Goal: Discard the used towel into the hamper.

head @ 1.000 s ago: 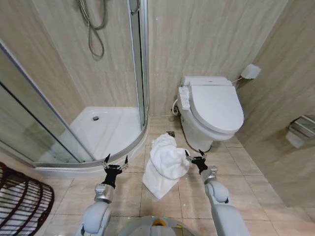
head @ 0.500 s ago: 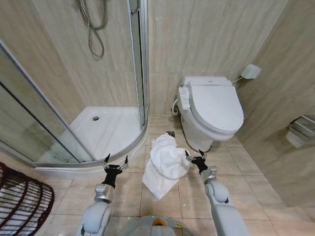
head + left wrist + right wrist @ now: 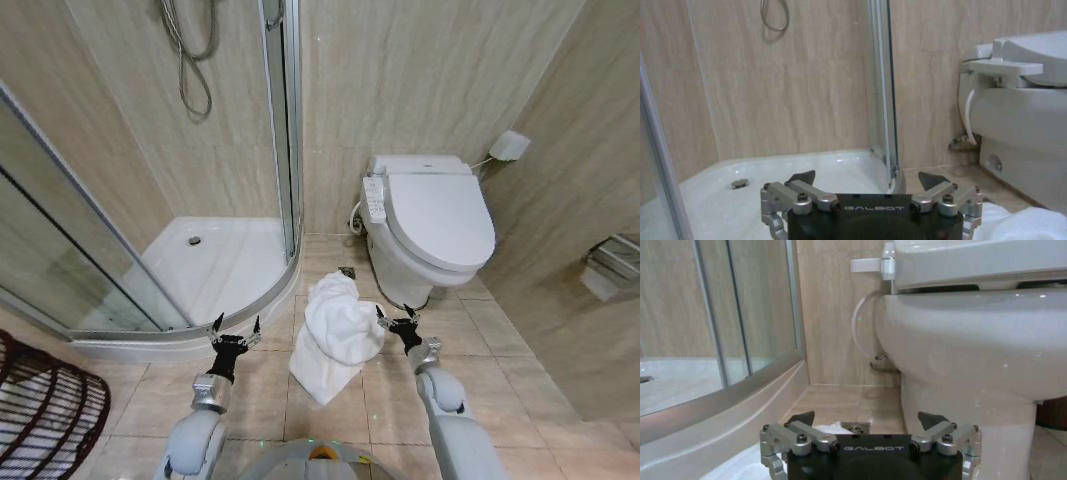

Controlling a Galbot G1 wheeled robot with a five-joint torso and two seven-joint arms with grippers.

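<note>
Both claws hang spread and empty low over the tiled floor, flanking a white towel (image 3: 335, 335) heaped between them. The right gripper (image 3: 397, 319), jaws apart, sits just beside the towel's near edge, with the toilet (image 3: 430, 225) just beyond it. The left gripper (image 3: 236, 328), also spread, hovers on the towel's other side, close to the shower tray's curved rim (image 3: 190, 335).

The hamper (image 3: 45, 410) stands well apart, behind and to the outer side of the left gripper, at the edge of the head view.

The risks from here look plain. A pinch of a single loose fold could let the bulk slump free or trail along the floor on the long carry to the hamper. The right gripper has little room before the toilet's base. A dragging corner might also catch the hamper's open ribs and tip it.
</note>
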